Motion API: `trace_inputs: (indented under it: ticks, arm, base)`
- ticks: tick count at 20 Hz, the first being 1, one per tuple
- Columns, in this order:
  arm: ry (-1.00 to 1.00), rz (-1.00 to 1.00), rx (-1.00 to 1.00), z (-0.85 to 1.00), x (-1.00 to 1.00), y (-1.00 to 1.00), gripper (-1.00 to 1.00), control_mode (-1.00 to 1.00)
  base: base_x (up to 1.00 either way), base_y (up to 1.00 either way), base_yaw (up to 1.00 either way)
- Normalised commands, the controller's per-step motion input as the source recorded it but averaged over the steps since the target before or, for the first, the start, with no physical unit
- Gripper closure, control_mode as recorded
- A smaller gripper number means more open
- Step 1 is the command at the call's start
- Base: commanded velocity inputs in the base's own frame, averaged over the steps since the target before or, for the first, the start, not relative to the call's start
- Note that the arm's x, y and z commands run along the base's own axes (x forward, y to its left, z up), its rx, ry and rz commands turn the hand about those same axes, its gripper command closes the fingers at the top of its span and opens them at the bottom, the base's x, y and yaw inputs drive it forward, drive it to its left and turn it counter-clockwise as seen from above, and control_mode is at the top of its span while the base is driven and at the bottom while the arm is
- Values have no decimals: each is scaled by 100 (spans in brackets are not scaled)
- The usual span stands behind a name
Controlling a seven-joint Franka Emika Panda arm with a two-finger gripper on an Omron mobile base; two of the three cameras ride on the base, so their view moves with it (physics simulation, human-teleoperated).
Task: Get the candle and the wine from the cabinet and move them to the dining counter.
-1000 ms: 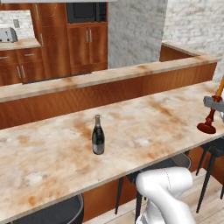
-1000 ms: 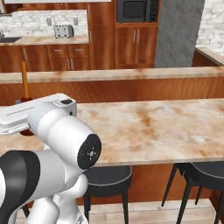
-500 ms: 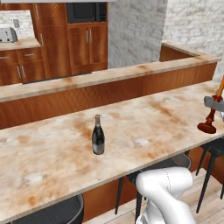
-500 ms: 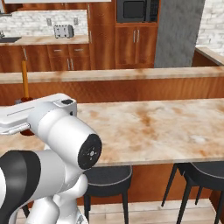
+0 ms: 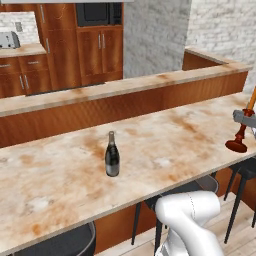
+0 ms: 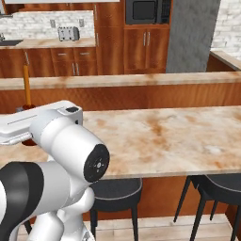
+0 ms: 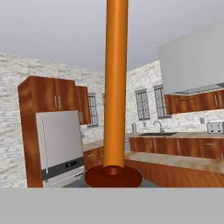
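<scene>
The end effector [image 5: 245,119] was clamped on the thin orange taper candle [image 5: 244,131], its dark red holder at the beige marbled worktop's [image 5: 150,150] right edge, well apart from the dark glass wine bottle [image 5: 112,155]. Best was to release only once the base sat flat.

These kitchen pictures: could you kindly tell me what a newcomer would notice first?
The orange candle rises straight up the middle of the hand view, upright in its dark red holder. The hand is shut on it at the right end of the dining counter, and the wine stands alone mid-counter.
</scene>
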Motion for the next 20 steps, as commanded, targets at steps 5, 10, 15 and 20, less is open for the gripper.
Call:
trace_inputs:
  ticks: [5, 10, 15, 20]
  arm:
    - [0, 0, 0, 0, 0, 0, 100, -100]
    - [2, 0, 0, -4, 0, 0, 100, -100]
    - [4, 20, -5, -29, -1, -4, 100, -100]
    - [-7, 18, -12, -44, 19, 0, 100, -100]
  base:
    - [0, 0, 0]
    - [0, 0, 0]
    - [0, 0, 0]
    - [0, 0, 0]
